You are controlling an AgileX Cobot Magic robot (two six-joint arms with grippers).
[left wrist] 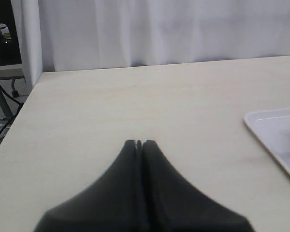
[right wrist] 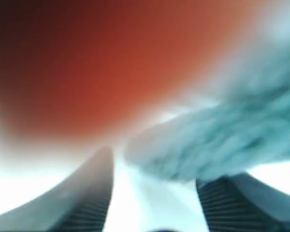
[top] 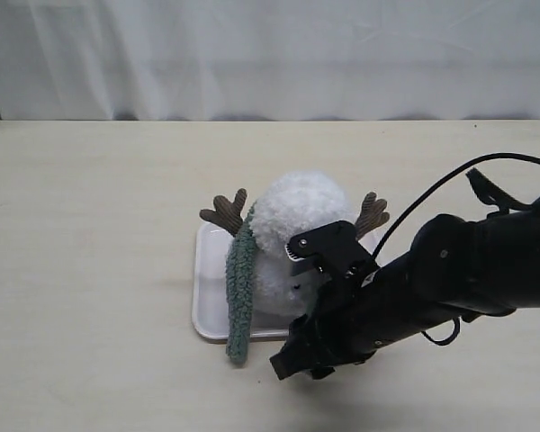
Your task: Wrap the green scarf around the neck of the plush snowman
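Note:
The plush snowman [top: 297,211] lies on a white tray [top: 207,306], its brown twig arms spread to both sides. The green scarf [top: 239,288] runs from its neck down its left side in the exterior view, over the tray's edge onto the table. My right gripper [top: 306,274] is low at the tray's near edge. In the right wrist view that gripper [right wrist: 154,164] is open. A fuzzy scarf end [right wrist: 217,140] lies just past one fingertip [right wrist: 227,198], loose, below the blurred orange nose [right wrist: 101,63]. My left gripper [left wrist: 139,143] is shut and empty over bare table.
A corner of the white tray [left wrist: 275,130] shows at the side of the left wrist view. The pale wooden table [top: 90,270] extends around the tray on all sides. A white curtain [top: 270,54] hangs behind the table's far edge.

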